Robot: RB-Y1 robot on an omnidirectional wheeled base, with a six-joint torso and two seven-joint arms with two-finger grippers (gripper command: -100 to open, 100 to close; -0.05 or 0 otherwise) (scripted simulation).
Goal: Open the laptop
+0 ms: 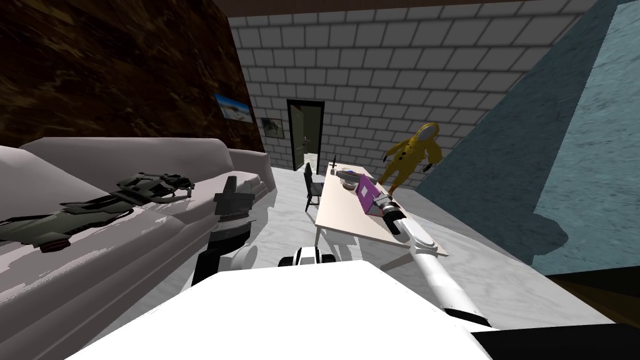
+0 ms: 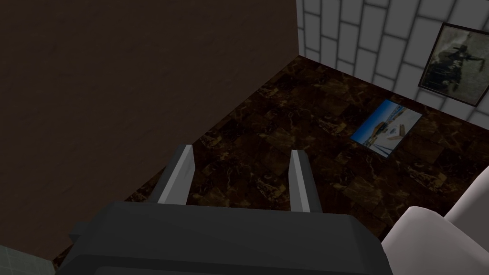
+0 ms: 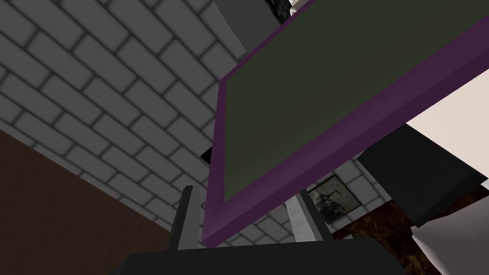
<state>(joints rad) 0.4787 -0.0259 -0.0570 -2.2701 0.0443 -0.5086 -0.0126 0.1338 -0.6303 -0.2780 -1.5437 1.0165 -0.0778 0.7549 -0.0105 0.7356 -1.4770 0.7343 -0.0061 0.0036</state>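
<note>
A purple laptop (image 1: 366,192) stands on the pale table (image 1: 347,226), its lid raised. My right arm reaches out to it and the right gripper (image 1: 379,204) is at the lid's near side. In the right wrist view a corner of the purple-framed lid (image 3: 334,86) with its dark screen lies between the two fingers (image 3: 187,215), which stand apart; the right gripper (image 3: 243,191) is open. My left gripper (image 1: 230,182) is raised over the sofa, and in its wrist view the left gripper (image 2: 241,153) is open with nothing between its fingers.
A dark chair (image 1: 310,186) stands at the table's left side. A figure in a yellow suit (image 1: 412,156) stands beyond the table. A grey sofa (image 1: 187,219) with dark gear (image 1: 125,194) lying on it runs along my left. An open door (image 1: 305,134) is in the brick wall.
</note>
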